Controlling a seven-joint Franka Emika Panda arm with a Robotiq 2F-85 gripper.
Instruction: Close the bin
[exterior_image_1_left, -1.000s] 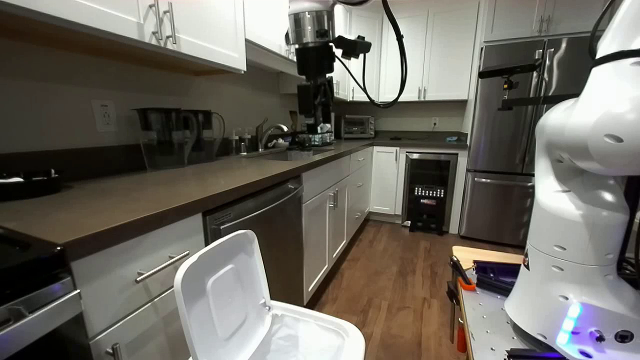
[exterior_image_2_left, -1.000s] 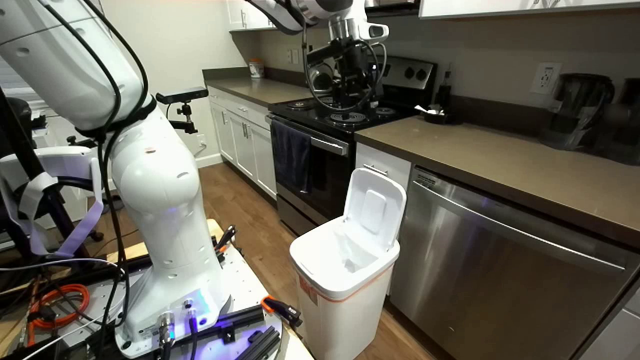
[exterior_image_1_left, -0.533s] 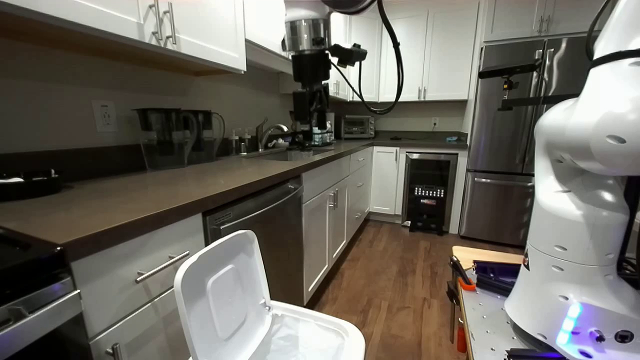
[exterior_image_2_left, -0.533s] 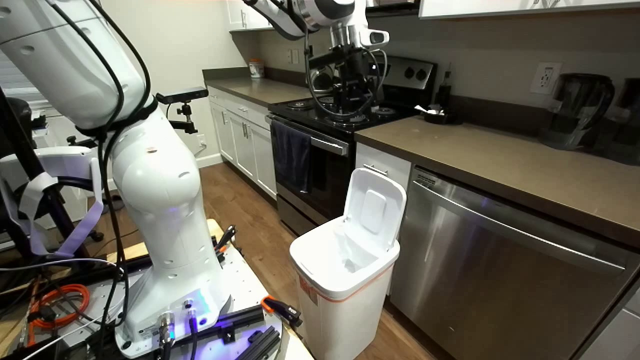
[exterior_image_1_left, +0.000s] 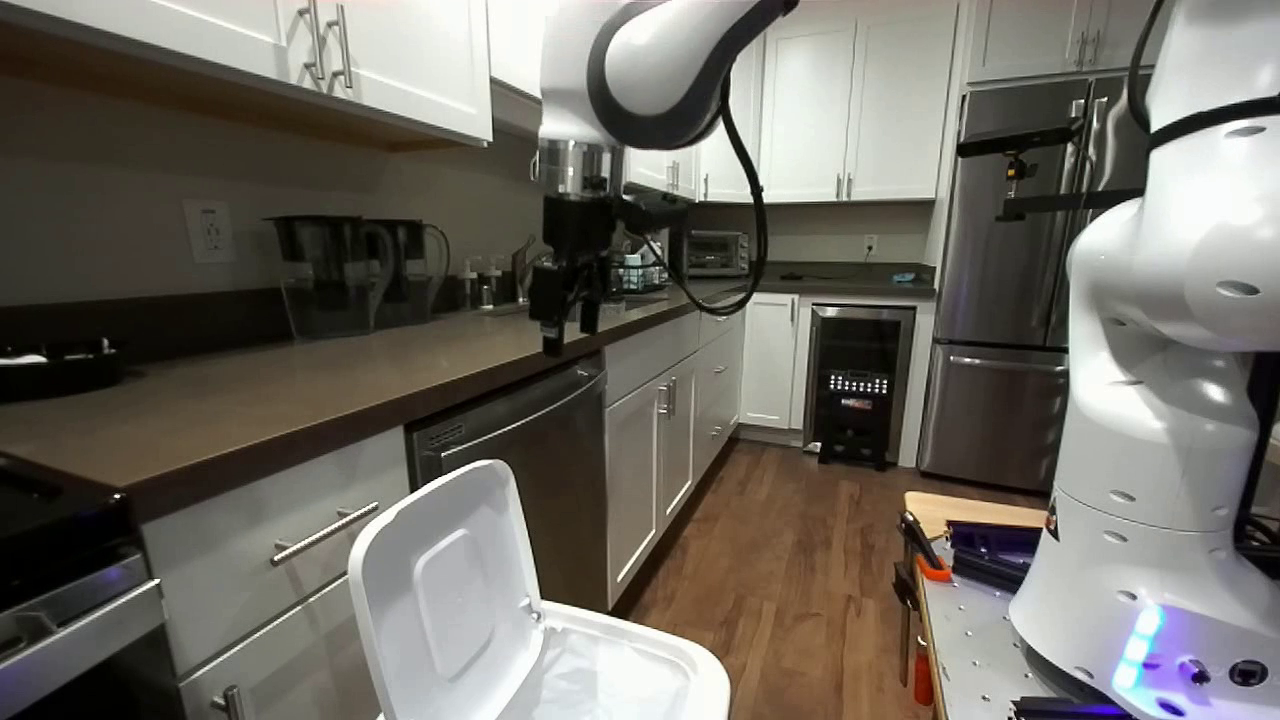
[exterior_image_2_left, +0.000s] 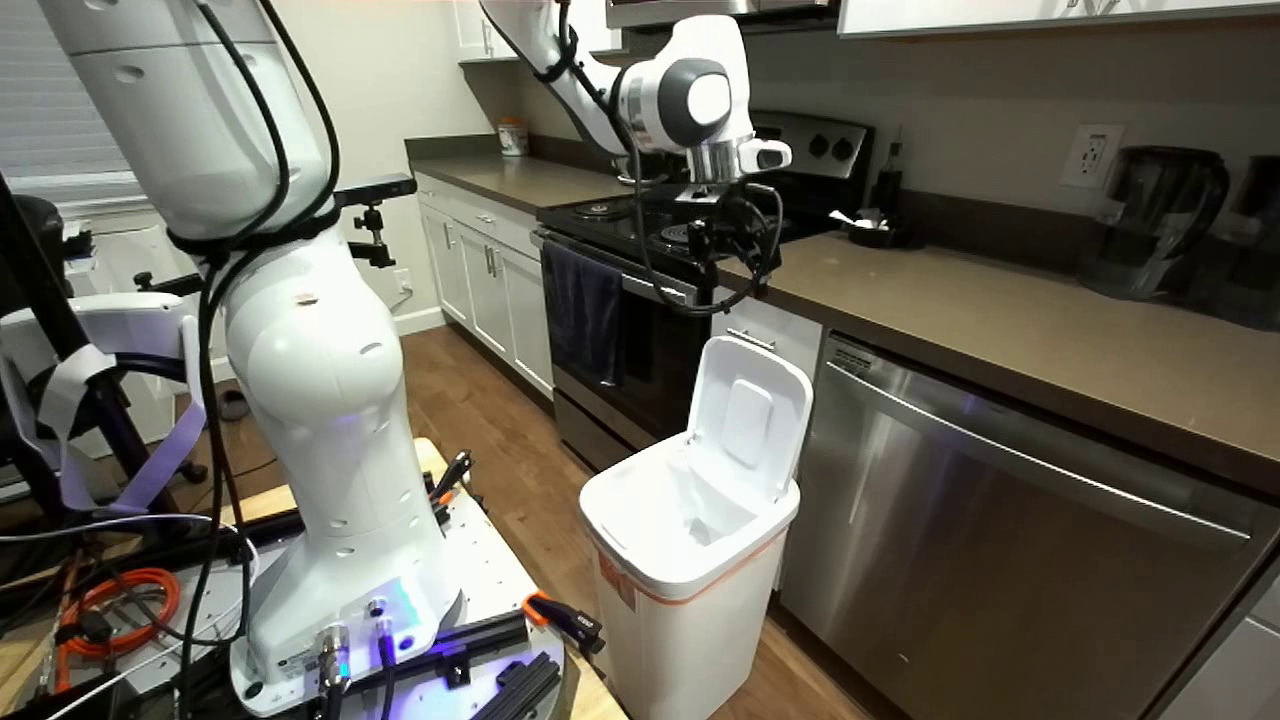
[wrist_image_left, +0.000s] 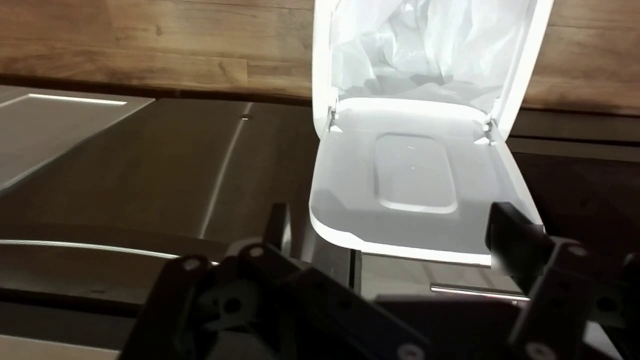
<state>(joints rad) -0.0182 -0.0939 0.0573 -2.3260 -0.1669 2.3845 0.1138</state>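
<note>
The white bin (exterior_image_2_left: 690, 630) stands on the floor beside the dishwasher, with a liner inside. Its hinged lid (exterior_image_2_left: 752, 420) is raised and leans back toward the cabinets; it also shows in an exterior view (exterior_image_1_left: 450, 600) and in the wrist view (wrist_image_left: 415, 175). My gripper (exterior_image_2_left: 735, 275) hangs pointing down above the raised lid, near the counter's front edge; it also shows in an exterior view (exterior_image_1_left: 571, 335). In the wrist view the gripper's fingers (wrist_image_left: 392, 220) are wide apart with nothing between them. The gripper appears apart from the lid. The outer back of the lid is hidden in the wrist view.
The brown countertop (exterior_image_1_left: 400, 370) and its front edge lie close to my gripper. Below are the dishwasher (exterior_image_2_left: 1000, 540) and a drawer handle (exterior_image_1_left: 325, 535). The stove (exterior_image_2_left: 640, 330) stands beside them. My arm's base table (exterior_image_2_left: 500, 560) is close to the bin.
My gripper has moved down and across toward the bin, from over the stove and counter to above the lid. The bin and its raised lid have not moved.
</note>
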